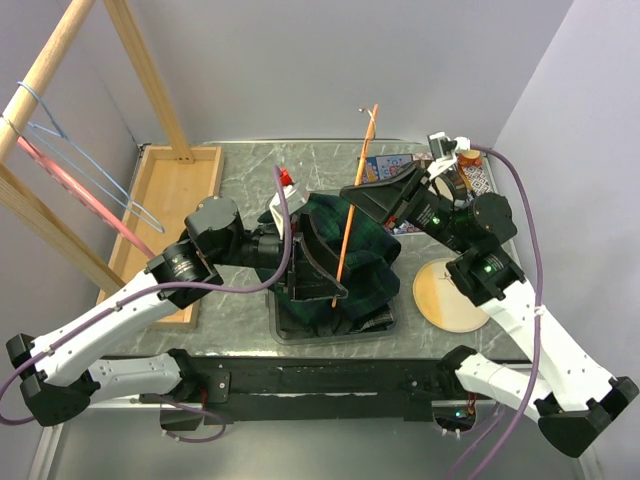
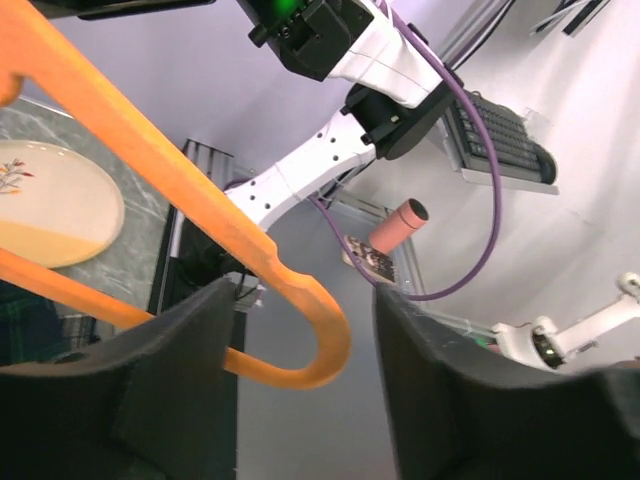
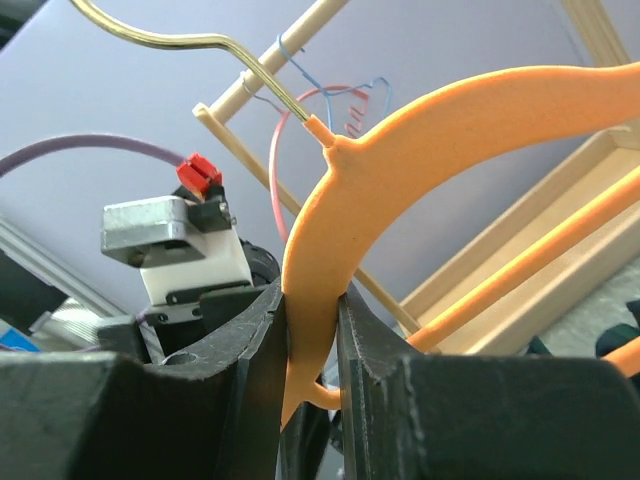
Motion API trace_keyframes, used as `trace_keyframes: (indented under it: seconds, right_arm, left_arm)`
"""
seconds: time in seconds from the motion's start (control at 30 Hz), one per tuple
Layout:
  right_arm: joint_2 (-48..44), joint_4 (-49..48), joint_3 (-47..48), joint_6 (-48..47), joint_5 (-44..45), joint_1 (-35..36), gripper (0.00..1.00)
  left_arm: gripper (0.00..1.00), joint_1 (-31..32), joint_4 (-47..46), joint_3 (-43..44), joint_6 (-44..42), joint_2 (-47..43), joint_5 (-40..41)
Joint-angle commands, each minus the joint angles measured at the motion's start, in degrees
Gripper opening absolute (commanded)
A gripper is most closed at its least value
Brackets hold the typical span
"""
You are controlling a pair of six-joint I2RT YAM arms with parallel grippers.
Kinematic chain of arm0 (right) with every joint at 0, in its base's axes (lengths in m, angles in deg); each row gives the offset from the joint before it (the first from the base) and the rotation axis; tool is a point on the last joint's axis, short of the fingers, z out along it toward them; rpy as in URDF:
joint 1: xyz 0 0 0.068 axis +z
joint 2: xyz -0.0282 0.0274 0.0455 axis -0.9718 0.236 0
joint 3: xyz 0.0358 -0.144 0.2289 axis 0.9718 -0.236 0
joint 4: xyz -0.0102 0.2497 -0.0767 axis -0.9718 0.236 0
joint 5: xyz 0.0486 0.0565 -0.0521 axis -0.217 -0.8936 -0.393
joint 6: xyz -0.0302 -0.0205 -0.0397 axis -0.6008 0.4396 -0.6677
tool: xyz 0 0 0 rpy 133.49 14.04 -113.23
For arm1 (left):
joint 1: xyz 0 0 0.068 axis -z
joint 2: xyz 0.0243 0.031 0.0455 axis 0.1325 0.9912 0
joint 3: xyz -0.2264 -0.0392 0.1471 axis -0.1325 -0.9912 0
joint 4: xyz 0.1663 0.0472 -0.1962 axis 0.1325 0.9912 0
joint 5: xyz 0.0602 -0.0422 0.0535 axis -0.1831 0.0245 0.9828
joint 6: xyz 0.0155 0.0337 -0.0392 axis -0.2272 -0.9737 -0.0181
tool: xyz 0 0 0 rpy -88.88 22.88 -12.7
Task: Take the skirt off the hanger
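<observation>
your right end effector (image 3: 312,340) clamped tight on the orange hanger (image 3: 420,130), left end effector (image 2: 300,340) spread wide around its end, dark skirt (image 1: 365,262) bunched on the bench (image 1: 250,165), no readable writing anywhere

Two arms, same build: white link shells, black joint housings. Left arm (image 1: 120,320) has black round motor caps at elbow and wrist; right arm (image 1: 520,320) same, with small green LEDs lit on two joints. A purple cable (image 1: 530,230) runs along each arm in loose loops. Black base blocks at the near corners, on a black rail (image 1: 320,380). Left end effector (image 1: 315,262): wide matte-black wedge fingers. Right end effector (image 3: 310,370): black moulded fingers. Left wrist carries a grey metal block with white housing and red tab (image 3: 197,172).
</observation>
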Motion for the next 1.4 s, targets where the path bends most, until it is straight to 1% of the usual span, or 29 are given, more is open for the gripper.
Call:
trace_keyframes:
  seconds: [0.0,0.03,0.1,0.13,0.17,0.2,0.23,0.27,0.3,0.33,0.4,0.43,0.47,0.5,0.6,0.63,0.73,0.77,0.8,0.83,0.9,0.93,0.97,1.07,1.17,1.2,1.23,1.3,1.37]
  right_arm:
    - [0.08,-6.12,2.06,2.08,-2.07,-0.95,0.0]
    - [0.16,-5.95,1.88,2.17,-1.98,-1.13,0.0]
    - [0.6,-5.25,1.71,2.43,-2.16,-1.66,0.0]
    - [0.6,-4.63,1.88,2.0,-2.24,-1.66,0.01]
    - [0.69,-3.93,2.4,1.73,-2.16,-1.66,0.08]
    - [0.52,-2.88,2.67,1.64,-1.81,-1.75,0.18]
    - [0.34,-2.44,2.76,1.29,-1.54,-1.75,0.4]
    - [-0.09,-2.0,3.02,1.12,-1.19,-1.83,0.51]
    - [-1.06,-1.12,3.11,0.77,-0.75,-1.83,0.6]
    - [-1.68,-0.59,3.2,-0.02,0.21,-1.83,0.73]
    - [-3.69,2.47,3.81,-0.9,1.44,-1.92,0.85]
    - [-4.31,3.8,4.16,-1.95,2.67,-1.92,0.96]
    - [-5.62,5.11,4.69,-2.4,3.2,-1.92,1.0]
    - [-6.42,7.56,4.69,-2.49,3.9,-1.84,1.0]
    - [-10.2,10.39,3.91,-3.45,6.71,-1.92,1.0]
    - [-11.25,11.18,3.64,-3.72,7.5,-1.92,1.0]
    - [-14.86,14.25,3.2,-4.86,10.14,-1.92,1.0]
    - [-16.34,15.05,3.29,-5.12,10.84,-1.92,1.0]
    - [-17.14,16.63,3.29,-5.3,11.98,-1.92,1.0]
    - [-17.85,17.34,3.29,-5.65,12.43,-1.92,1.0]
    - [-19.69,18.65,3.2,-6.18,13.39,-1.92,1.0]
    - [-20.13,19.18,3.29,-6.61,13.66,-1.84,1.0]
    - [-20.75,19.63,3.72,-6.88,13.92,-1.92,1.0]
    - [-21.72,22.08,4.86,-8.02,14.72,-1.92,1.0]
    - [-22.16,23.76,5.48,-9.08,15.25,-1.92,1.0]
    - [-22.16,24.28,5.57,-9.25,15.33,-1.92,1.0]
    - [-22.25,24.46,5.57,-9.43,15.42,-1.92,1.0]
    - [-22.6,24.73,5.48,-9.43,15.42,-1.92,1.0]
    - [-22.77,24.64,5.22,-9.43,14.99,-1.84,1.0]
  left_arm:
    - [0.54,0.27,-3.12,-0.92,0.55,-0.5,1.94]
    - [0.38,0.36,-3.48,-0.92,0.9,-0.5,2.2]
    - [0.21,0.36,-3.75,-0.66,1.52,-0.41,3.34]
    - [0.02,0.36,-3.66,-0.22,1.26,-0.06,3.78]
    - [0.01,0.36,-3.4,0.83,1.0,0.03,5.7]
    - [0.01,0.27,-2.52,1.36,0.73,0.46,6.94]
    - [0.01,0.27,-1.82,1.89,0.12,0.64,8.08]
    - [0.01,0.27,-1.12,3.46,-0.32,0.91,9.66]
    - [0.01,0.36,0.63,4.43,-0.76,1.52,12.37]
    - [0.01,0.27,1.17,5.31,-1.46,1.87,13.7]
    - [0.01,0.27,1.79,8.04,-2.17,3.1,16.95]
    - [0.01,0.27,2.57,9.18,-2.69,3.71,18.28]
    - [0.01,0.19,3.1,11.36,-3.13,4.33,19.42]
    - [0.01,0.19,3.46,12.6,-3.49,5.55,22.82]
    - [0.01,0.19,3.46,15.6,-4.63,7.84,28.55]
    - [0.01,0.19,3.81,16.3,-4.37,8.55,33.44]
    - [0.01,-1.03,5.13,20.34,-3.41,11.8,41.98]
    - [0.01,-2.0,5.3,21.83,-2.53,12.42,42.02]
    - [0.01,-3.06,4.87,22.19,-1.65,13.47,43.85]
    - [0.01,-5.94,4.08,22.46,1.05,13.82,43.69]
    - [0.01,-8.85,1.62,22.2,3.88,14.61,43.78]
    - [0.01,-11.3,1.27,22.2,5.63,14.97,43.95]
    - [0.01,-12.37,1.61,22.89,6.43,15.23,46.04]
    - [0.01,-16.5,3.1,23.51,8.9,16.03,48.51]
    - [0.01,-20.46,2.23,21.07,11.53,14.8,51.33]
    - [0.01,-21.6,2.06,20.44,12.32,14.01,51.6]
    - [0.01,-24.31,2.23,20.0,14.16,13.66,51.51]
    - [0.01,-26.87,2.14,19.03,15.58,13.22,50.9]
    - [0.01,-30.13,2.93,19.73,16.9,13.39,51.07]
